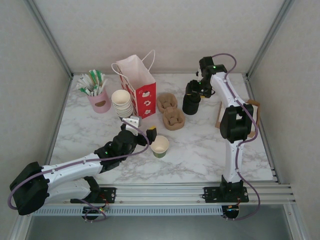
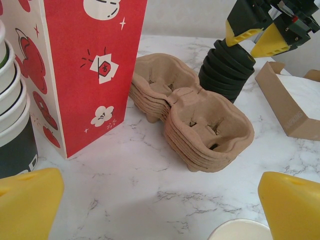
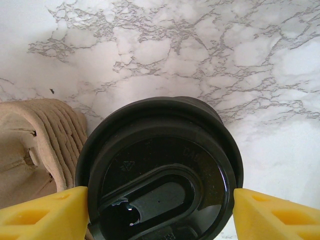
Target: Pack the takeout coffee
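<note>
The right gripper (image 3: 160,200) is closed on the top lid (image 3: 160,145) of the black lid stack (image 1: 191,104), presumably so the cup can be capped. The left gripper (image 2: 160,212) is held wide apart beside the lidless takeout coffee (image 1: 160,146) at front centre. The pulp carriers (image 2: 200,122) are empty. What the red bag (image 1: 142,87) holds cannot be told.

one red paper bag (image 1: 142,90). one pink holder (image 1: 100,101), sticks inside too many to count. one stack of cream cups (image 1: 122,103), number of cups unclear. one pile of pulp cup carriers. one stack of black lids (image 1: 191,104). one single green-bottomed cup (image 1: 160,146). one cardboard tray (image 2: 290,110).
</note>
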Motion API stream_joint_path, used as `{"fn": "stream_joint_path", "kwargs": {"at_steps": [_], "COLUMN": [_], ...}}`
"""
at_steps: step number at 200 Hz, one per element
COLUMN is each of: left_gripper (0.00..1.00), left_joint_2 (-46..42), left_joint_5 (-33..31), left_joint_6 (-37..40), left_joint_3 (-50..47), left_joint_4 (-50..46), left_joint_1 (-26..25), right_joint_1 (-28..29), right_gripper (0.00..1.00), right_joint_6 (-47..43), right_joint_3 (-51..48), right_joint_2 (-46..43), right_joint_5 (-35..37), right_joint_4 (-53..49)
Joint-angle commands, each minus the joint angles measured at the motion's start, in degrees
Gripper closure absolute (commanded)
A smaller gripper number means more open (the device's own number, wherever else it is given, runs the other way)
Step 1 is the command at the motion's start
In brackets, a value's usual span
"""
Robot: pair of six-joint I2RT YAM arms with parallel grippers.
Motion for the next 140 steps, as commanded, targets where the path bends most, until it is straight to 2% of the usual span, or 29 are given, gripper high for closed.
{"fn": "stream_joint_path", "kwargs": {"at_steps": [1, 73, 120, 140], "left_gripper": [0.0, 0.0, 0.0, 0.0], "left_joint_2": [0.14, 0.18, 0.0, -0.02], "left_joint_5": [0.27, 0.33, 0.33, 0.44], "left_joint_6": [0.91, 0.91, 0.99, 1.0], "left_joint_3": [1.81, 1.86, 1.8, 1.77], "left_joint_4": [0.49, 0.51, 0.45, 0.45], "left_joint_1": [0.3, 0.33, 0.3, 0.3], "right_joint_1": [0.72, 0.76, 0.7, 0.63], "right_gripper": [0.27, 0.27, 0.13, 0.11], "right_joint_6": [0.24, 0.26, 0.36, 0.37], "right_joint_3": [1.68, 1.69, 0.28, -0.12], "right_joint_2": [-2.4, -3.29, -3.55, -3.09], "right_joint_5": [-0.93, -0.56, 1.35, 1.09], "right_joint_4": [-1.53, -1.63, -1.13, -0.66]}}
